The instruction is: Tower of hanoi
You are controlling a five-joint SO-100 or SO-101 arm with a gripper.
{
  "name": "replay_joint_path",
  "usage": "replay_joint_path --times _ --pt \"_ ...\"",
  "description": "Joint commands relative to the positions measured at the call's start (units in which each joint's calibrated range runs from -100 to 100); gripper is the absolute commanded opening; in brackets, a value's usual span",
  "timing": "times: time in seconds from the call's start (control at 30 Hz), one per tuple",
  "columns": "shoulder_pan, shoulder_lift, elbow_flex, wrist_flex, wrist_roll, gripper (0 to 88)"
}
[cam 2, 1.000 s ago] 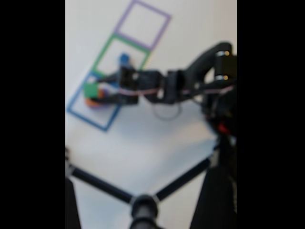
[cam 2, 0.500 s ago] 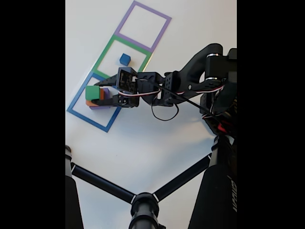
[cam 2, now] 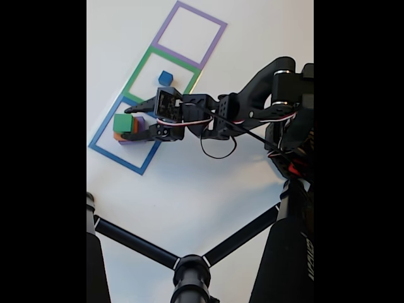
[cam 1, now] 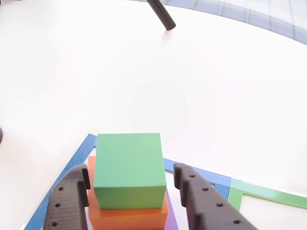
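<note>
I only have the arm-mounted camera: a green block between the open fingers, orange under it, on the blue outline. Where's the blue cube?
Observer: In the fixed view the blue cube sits alone inside the green outline, the square next to the one holding the green block.
Operator: What lies beyond that square?
Observer: A purple outline adjoins the green one on its far side, farthest from the stack.

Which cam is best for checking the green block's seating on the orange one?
The other view: the green block sits close up, flat on the orange block, between the open gripper fingers. In the fixed view the green block is small, the orange barely visible.
</note>
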Motion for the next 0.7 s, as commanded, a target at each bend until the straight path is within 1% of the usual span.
replay_joint_path --times 0.0,0.1,0.2,0.23,0.27,0.4,0.57,0.67 --pt "1.37 -1.81 -1.18 -0.96 0.54 20.4" --pt "1.94 -6.57 0.00 1.79 0.54 20.0" --pt "3.00 -15.13 1.55 9.49 0.54 18.1" --pt "3.48 -19.01 1.73 13.45 0.54 17.4" --pt "3.86 -22.64 1.73 17.50 0.54 14.5" --pt "5.49 -39.19 1.73 34.59 0.54 0.7" --pt "7.12 -54.94 -0.45 53.78 0.54 0.2" --pt "7.89 -60.83 -8.91 70.94 0.54 0.2"
